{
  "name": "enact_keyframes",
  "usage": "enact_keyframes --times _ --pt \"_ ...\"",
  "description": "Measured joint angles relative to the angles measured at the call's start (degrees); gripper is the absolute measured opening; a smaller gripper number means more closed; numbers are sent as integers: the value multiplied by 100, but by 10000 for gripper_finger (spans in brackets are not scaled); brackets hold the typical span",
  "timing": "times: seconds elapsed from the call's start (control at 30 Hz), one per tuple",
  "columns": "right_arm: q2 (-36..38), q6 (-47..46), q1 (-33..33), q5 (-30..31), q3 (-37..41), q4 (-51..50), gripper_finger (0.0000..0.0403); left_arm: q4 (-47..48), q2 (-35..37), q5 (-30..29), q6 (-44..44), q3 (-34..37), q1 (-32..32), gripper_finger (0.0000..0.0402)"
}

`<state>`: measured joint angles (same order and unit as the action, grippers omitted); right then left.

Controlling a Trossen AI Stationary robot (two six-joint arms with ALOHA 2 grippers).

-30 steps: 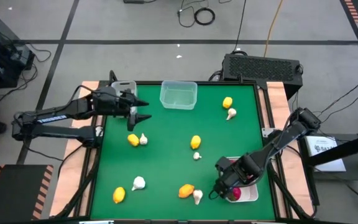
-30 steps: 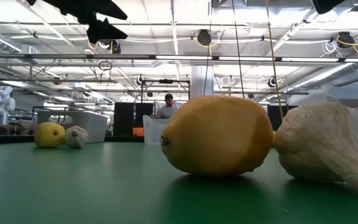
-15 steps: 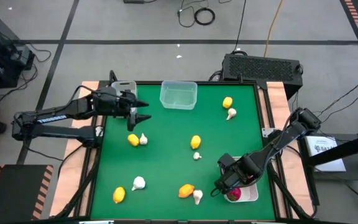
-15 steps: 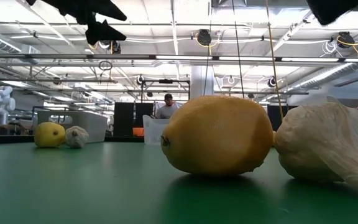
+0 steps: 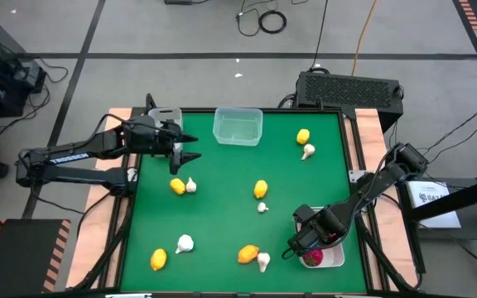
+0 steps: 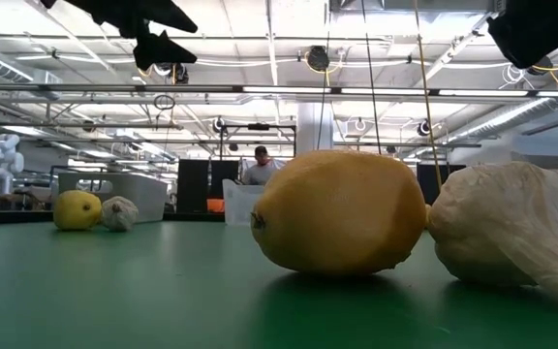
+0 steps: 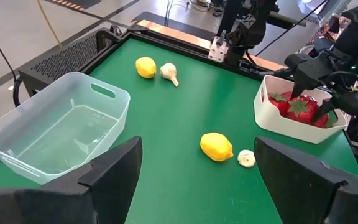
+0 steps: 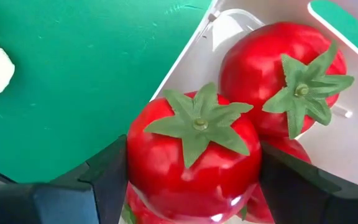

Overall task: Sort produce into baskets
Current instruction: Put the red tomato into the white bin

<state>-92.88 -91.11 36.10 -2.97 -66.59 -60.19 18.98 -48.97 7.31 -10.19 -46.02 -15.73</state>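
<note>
In the white rounded-corner plastic tray [image 7: 272, 121] at the table's near right corner, the right gripper [image 5: 299, 247] grasps a red round toy fruit with a green leafy top [image 8: 193, 160], set on other red fruits. Yellow lemons [image 5: 261, 189] and white garlic bulbs [image 5: 185, 243] lie scattered mid-table. Farther back, the left gripper [image 5: 187, 146] hangs released beside the clear squarish plastic tub [image 5: 238, 127].

Workshop hall under strip lights
Grey floor [image 5: 180, 33] with dark seams and cables; a person [image 6: 262, 165] stands far back.

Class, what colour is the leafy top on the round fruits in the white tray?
Green, on red fruits; clearest in the right wrist view.
</note>
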Motion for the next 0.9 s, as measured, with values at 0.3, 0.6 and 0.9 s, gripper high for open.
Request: enact_keyframes --times 0.3,0.6,0.9 --pt "-11 48 0 -202 3 47 320 0 0 -1 2 0 0 312" --pt "-22 489 -8 -336 -129 67 385 -2 0 -2 4 0 0 312" --pt "-22 528 -9 -282 -913 -1141 388 -2 0 -2 6 0 0 312"
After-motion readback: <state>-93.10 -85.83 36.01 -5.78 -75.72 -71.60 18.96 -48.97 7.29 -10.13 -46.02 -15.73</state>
